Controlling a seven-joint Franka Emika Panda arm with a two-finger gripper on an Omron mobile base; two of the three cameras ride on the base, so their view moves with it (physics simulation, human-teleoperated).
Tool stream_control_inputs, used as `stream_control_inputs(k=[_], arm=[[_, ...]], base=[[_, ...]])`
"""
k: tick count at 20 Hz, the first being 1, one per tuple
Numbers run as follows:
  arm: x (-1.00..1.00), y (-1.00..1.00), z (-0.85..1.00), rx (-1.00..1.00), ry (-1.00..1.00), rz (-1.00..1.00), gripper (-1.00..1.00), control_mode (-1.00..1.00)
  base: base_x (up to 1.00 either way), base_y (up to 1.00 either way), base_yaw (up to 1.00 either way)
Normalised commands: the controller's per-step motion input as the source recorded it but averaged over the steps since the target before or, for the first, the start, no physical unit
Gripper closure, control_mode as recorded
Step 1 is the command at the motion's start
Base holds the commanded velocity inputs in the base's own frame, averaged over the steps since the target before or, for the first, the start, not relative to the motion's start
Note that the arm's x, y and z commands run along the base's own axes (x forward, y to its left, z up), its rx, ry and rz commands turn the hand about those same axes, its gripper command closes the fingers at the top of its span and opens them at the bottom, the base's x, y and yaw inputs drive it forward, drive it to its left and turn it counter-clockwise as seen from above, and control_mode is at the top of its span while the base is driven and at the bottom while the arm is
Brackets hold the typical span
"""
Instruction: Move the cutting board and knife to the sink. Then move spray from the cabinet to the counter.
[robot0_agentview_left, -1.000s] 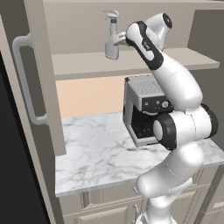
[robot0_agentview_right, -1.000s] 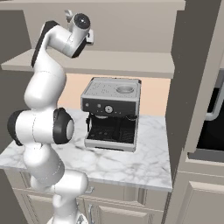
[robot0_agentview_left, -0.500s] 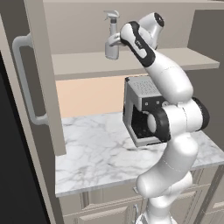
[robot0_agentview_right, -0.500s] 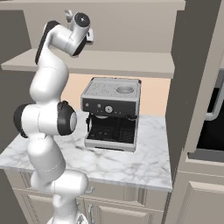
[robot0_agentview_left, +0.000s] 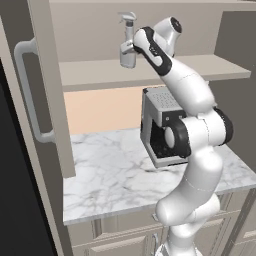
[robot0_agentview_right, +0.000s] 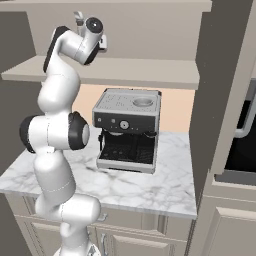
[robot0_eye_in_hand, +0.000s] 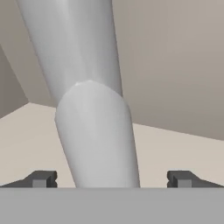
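Observation:
The pale grey spray (robot0_agentview_left: 128, 41) stands upright on the inner shelf of the open cabinet (robot0_agentview_left: 150, 70), its trigger head at the top. My gripper (robot0_agentview_left: 131, 49) is raised to the shelf and sits right at the bottle's body. In the hand view the spray (robot0_eye_in_hand: 94, 122) fills the middle, very close, between my two dark fingertips (robot0_eye_in_hand: 41, 179), which stand wide apart on either side without touching it. The gripper (robot0_eye_in_hand: 111, 179) is open. Below lies the white marble counter (robot0_agentview_left: 115, 170). The cutting board, the knife and the sink are out of view.
A steel espresso machine (robot0_agentview_right: 127, 127) stands on the counter under the shelf. The cabinet door (robot0_agentview_left: 42, 90) hangs open at the left with its pale bar handle (robot0_agentview_left: 27, 92). A tall cabinet side (robot0_agentview_right: 220, 90) rises at the right.
The arm has reached further toward the shelf, bringing the open gripper up around the spray bottle. The bottle has not moved.

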Motion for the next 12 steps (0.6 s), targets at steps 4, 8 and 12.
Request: stream_control_inputs(k=[4, 8, 12], arm=[[0.25, 0.01, -0.08, 0.00, 0.00, 0.00, -1.00, -1.00], [0.15, 0.05, -0.06, 0.00, -0.02, 0.00, -1.00, -1.00], [0.02, 0.15, -0.08, 0.00, -0.05, 0.00, 1.00, -1.00]], base=[[0.00, 0.00, 0.00], [0.00, 0.00, 0.00], [0.00, 0.00, 0.00]])
